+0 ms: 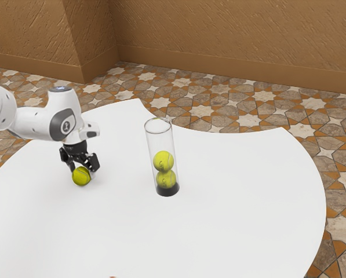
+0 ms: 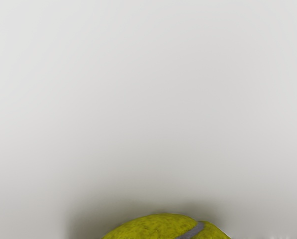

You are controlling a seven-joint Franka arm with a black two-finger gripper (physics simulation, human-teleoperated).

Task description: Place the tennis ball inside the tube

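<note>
My gripper [image 1: 83, 169] is low over the table toward the exterior view's left, right at a yellow-green tennis ball [image 1: 82, 176]; whether it holds the ball I cannot tell. The ball is at or very near the white tabletop. In the wrist view, the top of this ball [image 2: 160, 229], with a grey seam, shows at the lower edge. A clear tube [image 1: 162, 142] stands upright with its open rim up and a dark base. Inside it, one tennis ball [image 1: 163, 161] rests above another ball [image 1: 166, 179].
The white table [image 1: 236, 214] has a curved edge with a scalloped far side. Bare tabletop lies between my hand and the tube. A small reddish thing [image 1: 112, 277] shows at the exterior view's bottom edge. Patterned floor and a brown wall lie beyond.
</note>
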